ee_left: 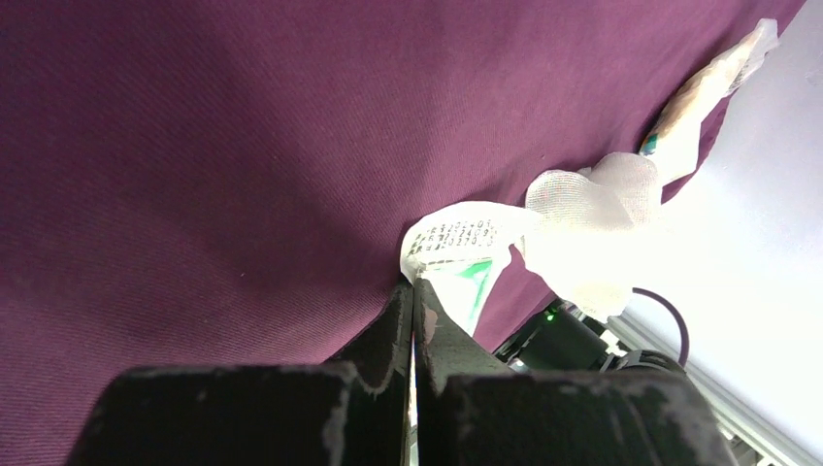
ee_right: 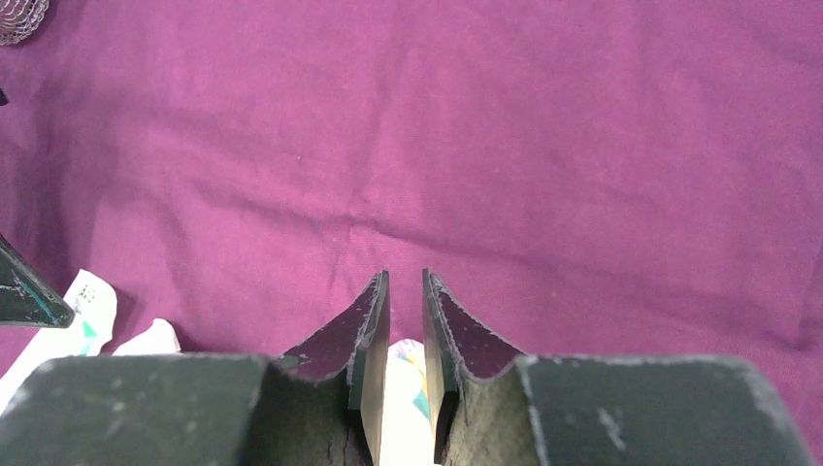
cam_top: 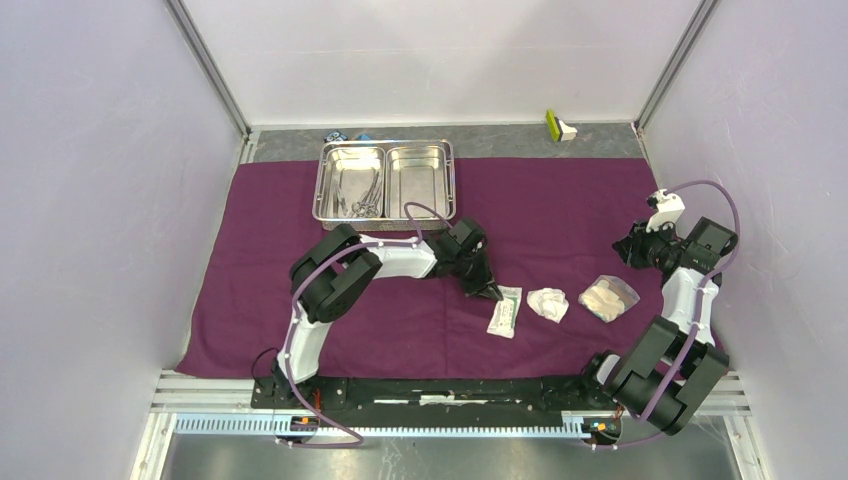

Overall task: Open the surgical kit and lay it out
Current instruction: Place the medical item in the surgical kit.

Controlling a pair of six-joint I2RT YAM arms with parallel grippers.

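- Left gripper (cam_top: pixel 497 294) is clenched on one corner of the white sealed packet (cam_top: pixel 505 312), which lies on the purple cloth (cam_top: pixel 250 300) beside a gauze wad (cam_top: pixel 548 303).
- The packet looks light, floppy and slick, so an edge pinch suits it.
- Right gripper (ee_right: pixel 405 282) shows a narrow gap, and it holds nothing.

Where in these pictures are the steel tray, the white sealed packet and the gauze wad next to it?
Steel tray (cam_top: pixel 420 178), top view, bare floor of its right compartment.
White sealed packet (cam_top: pixel 505 314), top view, middle of the packet.
Gauze wad (cam_top: pixel 548 303), top view, middle of the wad.
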